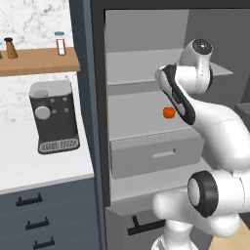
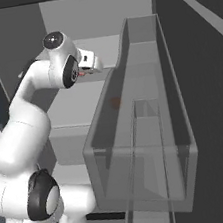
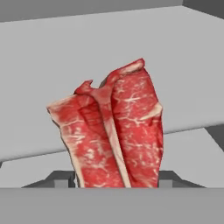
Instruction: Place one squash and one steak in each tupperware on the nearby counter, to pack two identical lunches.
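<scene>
Close before my tool (image 3: 117, 186), whose tips flank the raw steak (image 3: 111, 135) though I cannot tell if they pinch it, the meat stands over the fridge shelf (image 3: 52, 65); soft, slick, best gripped mid-slab, squash (image 1: 169, 112) lying beyond.

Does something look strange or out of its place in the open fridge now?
Yes. The steak stands up on edge between the claw's finger tips instead of lying flat on the grey fridge shelf. One squash sits alone on a shelf, which looks normal.
</scene>
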